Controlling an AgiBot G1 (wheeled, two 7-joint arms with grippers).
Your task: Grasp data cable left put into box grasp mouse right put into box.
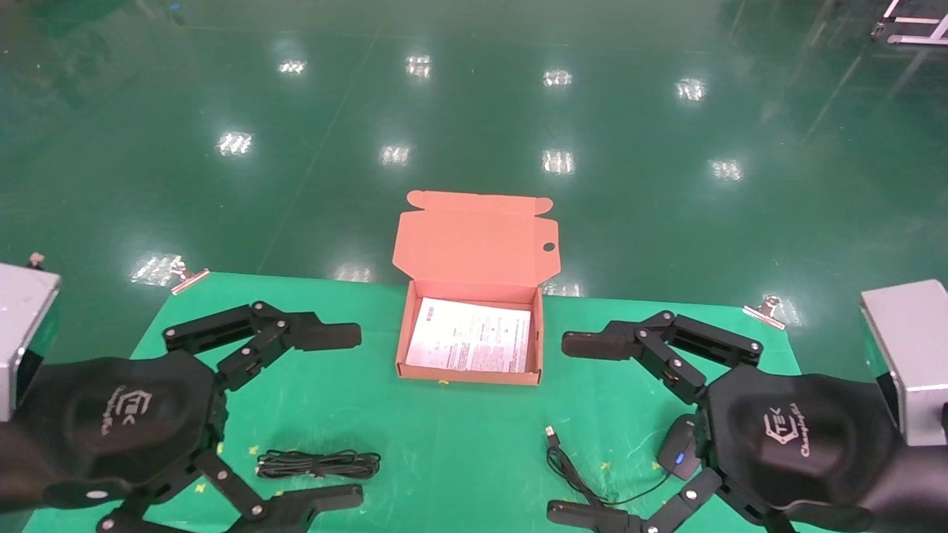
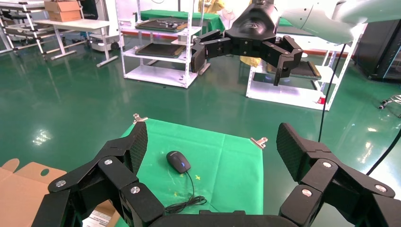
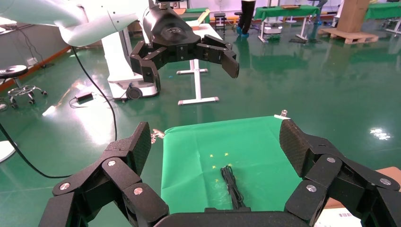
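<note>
Nothing is grasped yet: the left gripper point(image 1: 337, 414), fingers spread wide, hovers above the data cable point(image 1: 318, 464) lying near-left of the open box point(image 1: 469, 377), so it should descend and close, while the right gripper point(image 1: 585, 428), likewise spread, waits above the mouse point(image 1: 679, 446).

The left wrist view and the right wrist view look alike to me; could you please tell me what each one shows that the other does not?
Only the left wrist view shows the mouse with its cord lying on the green cloth, and the right pincer open farther off. Only the right wrist view shows the data cable on the cloth and the left pincer open beyond it. Both show the green cloth, the shiny green floor and an edge of the box.
</note>
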